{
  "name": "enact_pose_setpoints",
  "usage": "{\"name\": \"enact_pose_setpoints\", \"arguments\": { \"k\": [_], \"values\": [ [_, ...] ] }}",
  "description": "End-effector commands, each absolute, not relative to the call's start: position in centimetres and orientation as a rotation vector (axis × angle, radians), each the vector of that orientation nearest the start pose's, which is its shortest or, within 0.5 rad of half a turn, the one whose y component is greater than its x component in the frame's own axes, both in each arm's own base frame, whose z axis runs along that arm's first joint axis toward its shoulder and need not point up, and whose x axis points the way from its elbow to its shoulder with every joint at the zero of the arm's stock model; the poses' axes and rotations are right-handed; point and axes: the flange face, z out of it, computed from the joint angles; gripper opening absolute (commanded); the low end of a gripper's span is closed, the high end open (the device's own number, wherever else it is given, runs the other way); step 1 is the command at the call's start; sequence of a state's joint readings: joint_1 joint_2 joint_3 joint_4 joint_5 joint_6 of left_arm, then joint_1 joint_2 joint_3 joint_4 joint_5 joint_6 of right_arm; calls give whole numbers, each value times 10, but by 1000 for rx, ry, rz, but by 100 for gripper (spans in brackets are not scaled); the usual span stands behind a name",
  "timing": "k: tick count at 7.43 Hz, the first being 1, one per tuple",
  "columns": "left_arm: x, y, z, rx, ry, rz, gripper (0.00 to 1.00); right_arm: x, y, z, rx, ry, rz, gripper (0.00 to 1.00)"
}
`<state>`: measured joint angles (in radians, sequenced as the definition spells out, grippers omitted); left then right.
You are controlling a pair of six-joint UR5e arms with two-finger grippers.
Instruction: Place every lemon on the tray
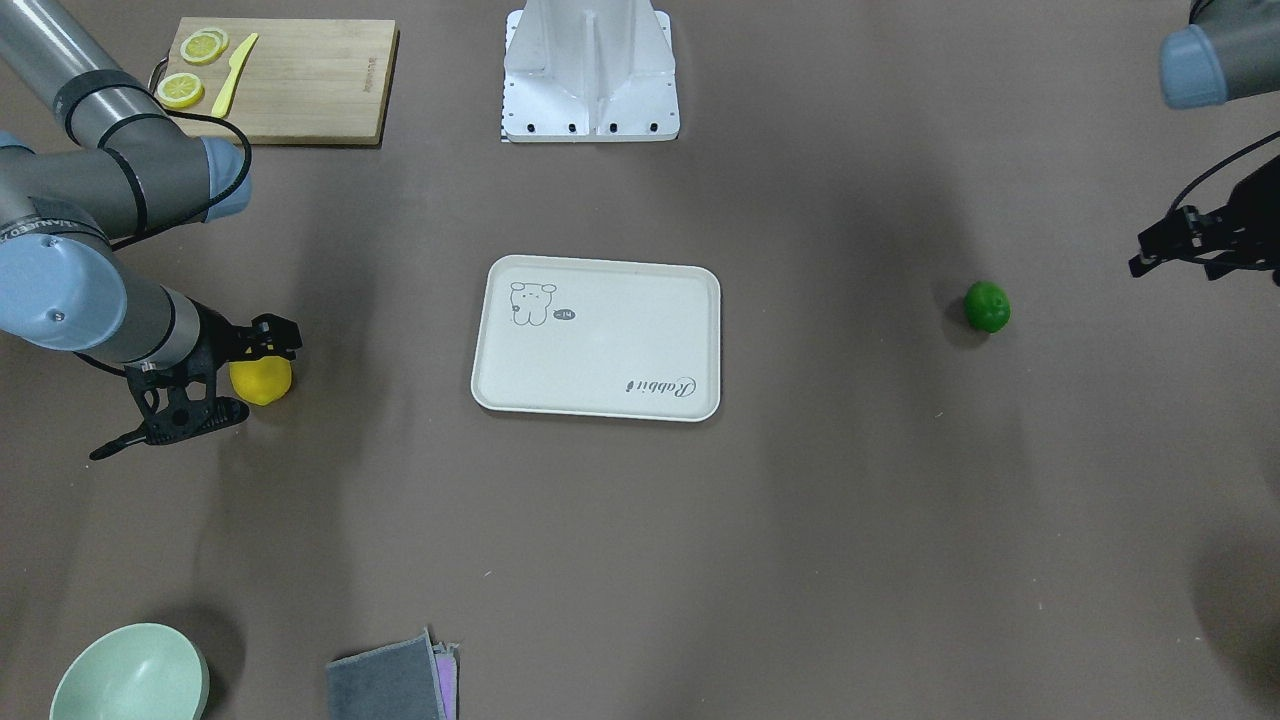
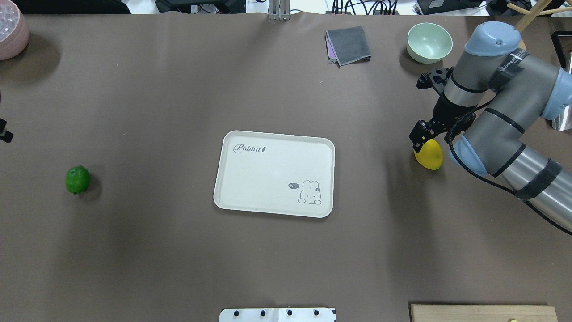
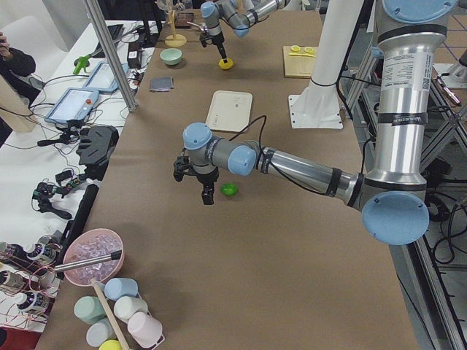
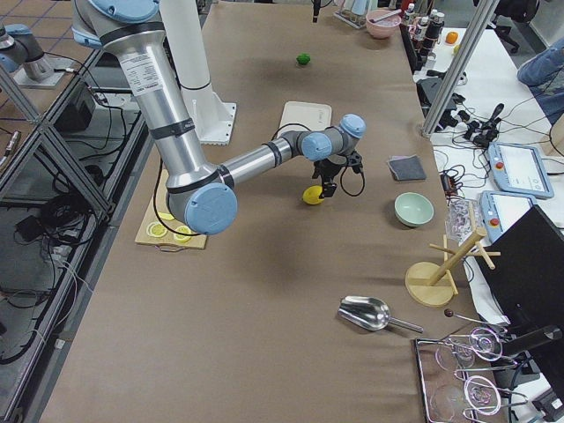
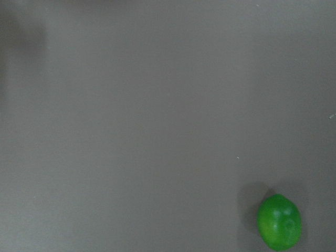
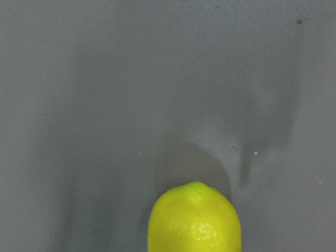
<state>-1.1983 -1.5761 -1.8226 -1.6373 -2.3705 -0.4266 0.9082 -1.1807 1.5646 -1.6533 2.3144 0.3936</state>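
Note:
The yellow lemon (image 1: 262, 382) lies on the brown table to the robot's right of the tray (image 1: 600, 350); it also shows in the overhead view (image 2: 430, 155) and the right wrist view (image 6: 195, 220). My right gripper (image 1: 272, 340) hangs just above it, jaws apparently open, holding nothing. The green lemon (image 1: 987, 306) lies on the table far on the robot's left, also seen overhead (image 2: 77, 179) and in the left wrist view (image 5: 279, 221). My left gripper (image 1: 1170, 265) is open and empty, raised beside it and apart from it. The cream tray (image 2: 268, 179) holds nothing.
A wooden cutting board (image 1: 300, 80) with lemon slices (image 1: 203, 46) and a yellow knife (image 1: 234, 75) lies near the robot's right. A green bowl (image 2: 429, 41) and a grey cloth (image 2: 348, 44) sit at the far edge. A pink bowl (image 2: 11, 31) stands far left.

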Motion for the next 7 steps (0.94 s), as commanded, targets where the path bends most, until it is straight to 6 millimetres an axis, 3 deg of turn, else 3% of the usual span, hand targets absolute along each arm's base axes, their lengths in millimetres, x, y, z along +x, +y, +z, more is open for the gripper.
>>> {"name": "enact_pose_setpoints", "arguments": {
  "k": [1, 2, 4, 7],
  "values": [
    [189, -478, 537, -32, 875, 167, 97, -354, -549, 465, -103, -778, -384, 99],
    [210, -485, 544, -31, 885, 193, 97, -355, -550, 468, -106, -775, -382, 99],
    [256, -486, 525, -75, 895, 185, 97, -358, -552, 474, -117, -771, -381, 96],
    [262, -484, 541, -104, 882, 189, 97, -363, -550, 477, -125, -767, -387, 92]
  ]
}}
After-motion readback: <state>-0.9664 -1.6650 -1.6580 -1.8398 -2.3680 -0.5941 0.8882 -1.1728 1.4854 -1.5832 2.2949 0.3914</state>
